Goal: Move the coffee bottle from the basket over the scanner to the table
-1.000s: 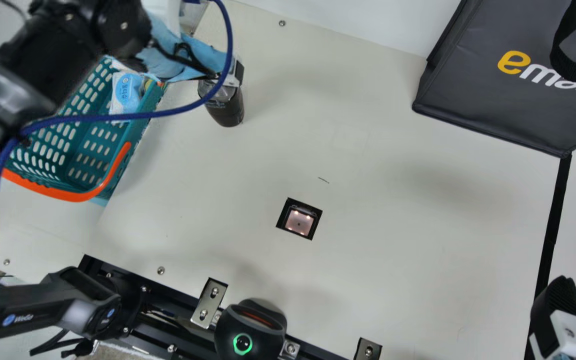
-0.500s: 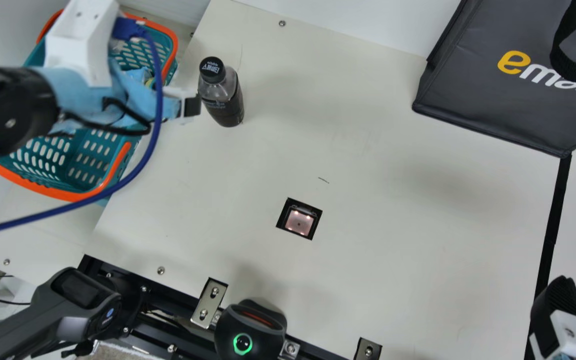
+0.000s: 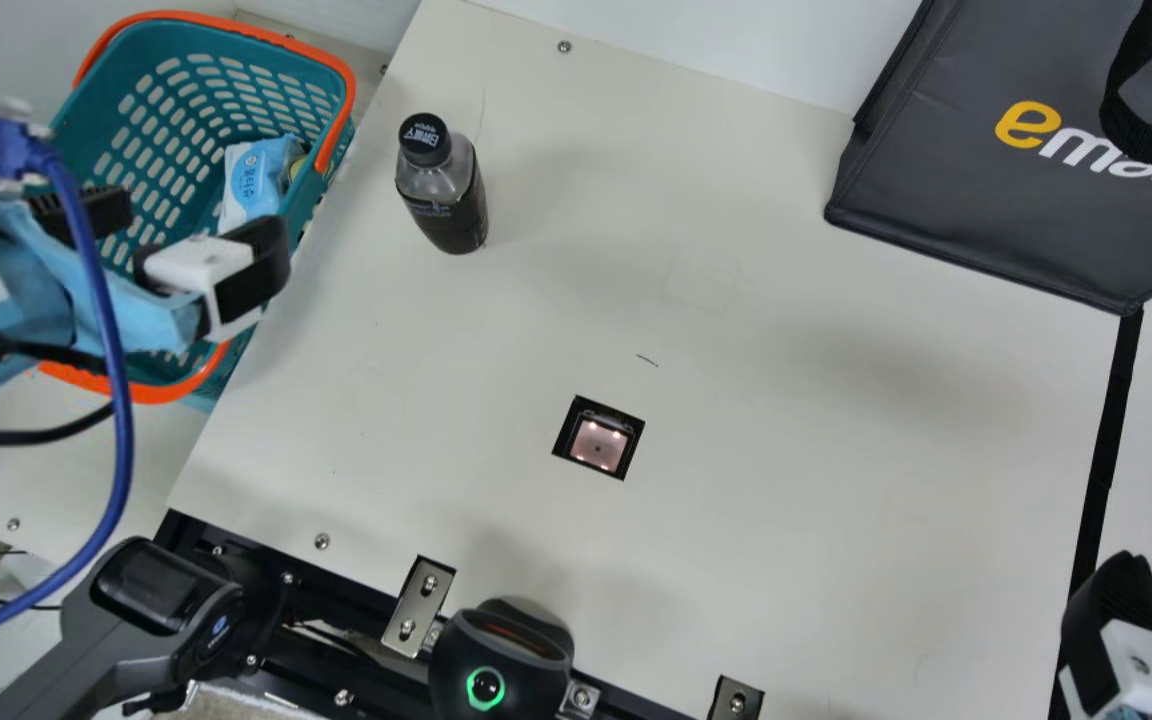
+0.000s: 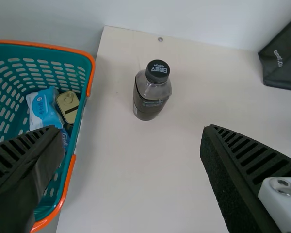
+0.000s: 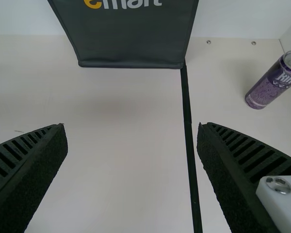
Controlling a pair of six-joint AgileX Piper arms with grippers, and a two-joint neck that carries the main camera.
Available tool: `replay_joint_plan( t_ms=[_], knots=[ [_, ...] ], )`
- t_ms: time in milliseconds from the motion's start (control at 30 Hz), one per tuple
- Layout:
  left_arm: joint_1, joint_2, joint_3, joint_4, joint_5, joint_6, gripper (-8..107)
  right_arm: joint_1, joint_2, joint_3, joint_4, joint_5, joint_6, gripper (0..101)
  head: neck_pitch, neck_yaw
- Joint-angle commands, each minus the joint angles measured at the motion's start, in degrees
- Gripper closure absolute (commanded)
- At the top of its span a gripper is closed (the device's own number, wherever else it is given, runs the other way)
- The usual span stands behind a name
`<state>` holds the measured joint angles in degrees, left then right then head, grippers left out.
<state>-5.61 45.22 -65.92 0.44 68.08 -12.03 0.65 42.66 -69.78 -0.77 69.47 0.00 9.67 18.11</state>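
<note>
In the main view my left gripper (image 3: 191,235) is over the basket (image 3: 158,392), its fingers apart and empty. The coffee bottle (image 3: 444,190) stands upright on the table (image 3: 786,250), just right of the basket and apart from the gripper. The scanner (image 3: 598,443) is set into the tabletop. In the left wrist view the open left gripper (image 4: 131,145) has the bottle (image 4: 152,92) beyond its fingertips. My right gripper (image 3: 1121,610) is at the lower right edge; the right wrist view has this gripper (image 5: 131,141) wide open with nothing between its fingers.
Inside the basket lie a blue-white pack (image 3: 256,180) and, in the left wrist view, a yellowish tin (image 4: 68,106). A dark bag (image 3: 1016,200) stands back right. A purple can (image 5: 274,82) is beyond the black strip. Part of my left arm sits front left.
My left gripper has left the bottle, which it reached to one second ago, and moved left and toward the front, over the basket. The bottle stayed in place. The right arm kept still.
</note>
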Motion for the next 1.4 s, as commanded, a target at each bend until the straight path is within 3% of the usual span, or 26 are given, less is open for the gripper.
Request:
replay_joint_plan(
  t_ms=[0,400,600,800,1367],
  knots=[
    [0.0,0.0,0.0,0.0,0.0,0.0,9,0.0,0.0,0.0,0.0,0.0,0.0,6,-1.75,-3.69],
    [0.0,0.0,0.0,0.0,0.0,0.0,9,0.0,0.0,0.0,0.0,0.0,0.0,6,-1.75,-19.69],
    [0.38,0.65,0.76,-0.2,-0.69,1.07,9,0.0,0.0,0.0,0.0,0.0,0.0,6,-1.75,-19.69],
    [-1.35,3.44,2.86,1.46,-4.62,0.7,9,0.0,0.0,0.0,0.0,0.0,0.0,6,-1.75,-19.69],
    [-11.02,17.59,2.46,10.07,-13.99,-9.03,9,0.0,0.0,0.0,0.0,0.0,0.0,6,-1.75,-19.69]
  ],
)
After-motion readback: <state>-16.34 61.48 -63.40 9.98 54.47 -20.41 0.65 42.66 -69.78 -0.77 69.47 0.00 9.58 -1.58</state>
